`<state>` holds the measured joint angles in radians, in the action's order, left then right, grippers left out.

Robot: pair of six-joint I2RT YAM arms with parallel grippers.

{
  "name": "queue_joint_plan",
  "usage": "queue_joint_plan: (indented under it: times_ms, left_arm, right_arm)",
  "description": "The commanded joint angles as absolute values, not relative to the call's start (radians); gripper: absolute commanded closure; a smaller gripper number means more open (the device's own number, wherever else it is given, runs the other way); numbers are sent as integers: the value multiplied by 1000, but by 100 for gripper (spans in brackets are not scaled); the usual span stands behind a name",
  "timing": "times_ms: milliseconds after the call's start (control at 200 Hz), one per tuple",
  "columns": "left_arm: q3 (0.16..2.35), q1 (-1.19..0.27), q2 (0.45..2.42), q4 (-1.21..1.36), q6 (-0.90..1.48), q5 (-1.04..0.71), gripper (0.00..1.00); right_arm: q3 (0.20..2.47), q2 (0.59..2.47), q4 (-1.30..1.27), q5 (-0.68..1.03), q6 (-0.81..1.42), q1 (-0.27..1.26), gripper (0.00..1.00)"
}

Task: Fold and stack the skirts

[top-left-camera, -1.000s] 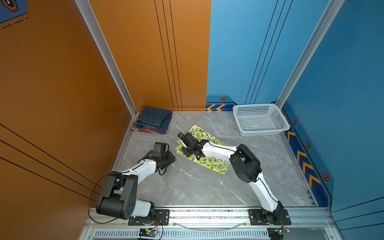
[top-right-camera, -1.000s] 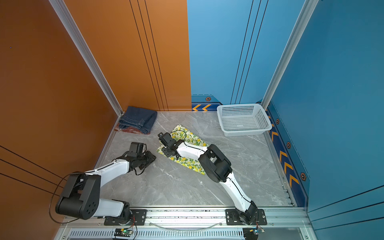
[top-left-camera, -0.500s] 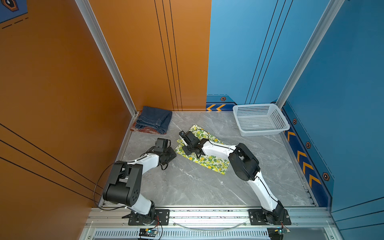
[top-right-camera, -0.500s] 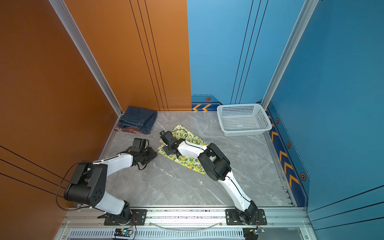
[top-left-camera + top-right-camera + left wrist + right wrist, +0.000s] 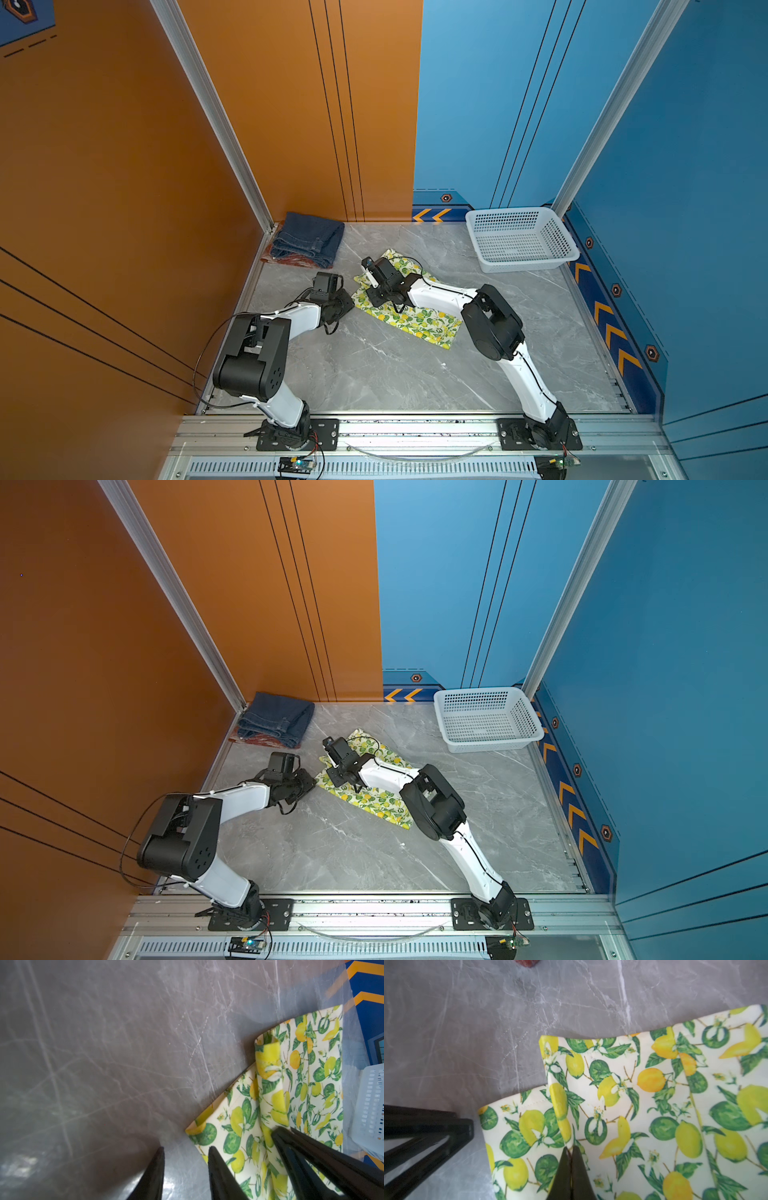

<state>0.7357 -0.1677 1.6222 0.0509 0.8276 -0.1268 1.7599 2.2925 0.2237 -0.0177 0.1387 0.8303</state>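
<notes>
Skirt of white lemon-print cloth [image 5: 654,1084], likely limp: right gripper [image 5: 569,1150] pinches its fold; left gripper [image 5: 186,1150], part-open and empty, suits the corner.

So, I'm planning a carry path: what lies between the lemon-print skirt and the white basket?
Nothing but bare grey tabletop separates the lemon-print skirt from the white basket, as both top views show.

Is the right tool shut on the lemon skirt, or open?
Shut. In the right wrist view, the right tool's tips meet with no gap, pinching a raised ridge of the lemon skirt.
</notes>
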Motion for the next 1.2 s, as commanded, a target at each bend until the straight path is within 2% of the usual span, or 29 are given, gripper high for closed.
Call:
queue_joint_plan:
  times_ms: [0, 280, 636, 921, 1197]
  left_arm:
    - [735, -171, 1671, 13, 819, -112, 65]
    - [729, -166, 1684, 28, 818, -120, 70]
    - [727, -167, 1687, 34, 809, -131, 92]
    - [733, -167, 1696, 37, 809, -134, 96]
    - [728, -167, 1688, 37, 810, -136, 97]
  right_arm:
    - [1718, 2197, 194, 30, 182, 828, 100]
    - [1610, 2120, 171, 33, 208, 841, 100]
    - [1518, 2039, 140, 39, 245, 854, 100]
    - [1478, 2004, 136, 41, 263, 869, 100]
    - [1446, 2011, 125, 48, 289, 894, 100]
